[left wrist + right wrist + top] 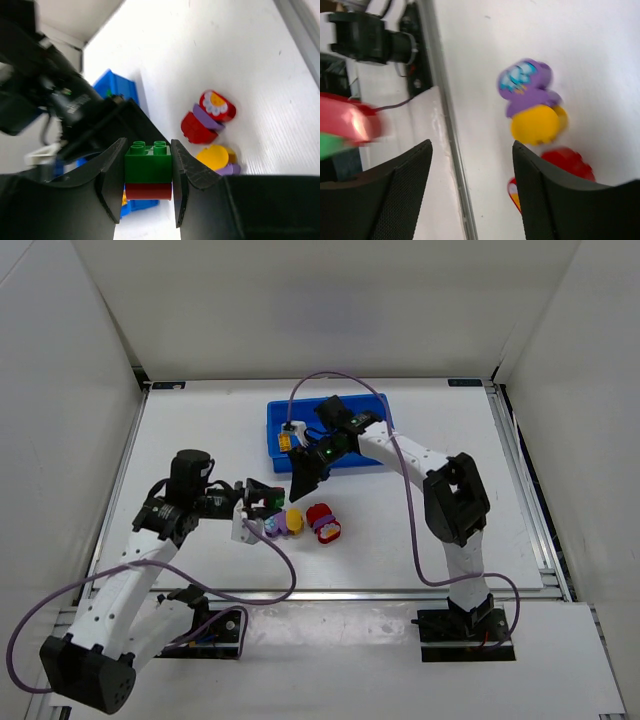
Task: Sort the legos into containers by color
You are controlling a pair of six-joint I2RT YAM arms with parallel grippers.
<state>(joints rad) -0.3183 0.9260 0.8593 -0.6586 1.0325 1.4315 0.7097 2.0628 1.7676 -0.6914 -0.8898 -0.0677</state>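
Behind the wide-spread right tool (300, 478) the tray (275, 420) is half hidden; left tool (148, 172) clamps a green-red brick (148, 160).

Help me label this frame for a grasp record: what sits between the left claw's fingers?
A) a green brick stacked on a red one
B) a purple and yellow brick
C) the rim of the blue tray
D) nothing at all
A: in the left wrist view the left claw is clamped on both sides of the green-on-red brick, studs up, lifted clear of the table.
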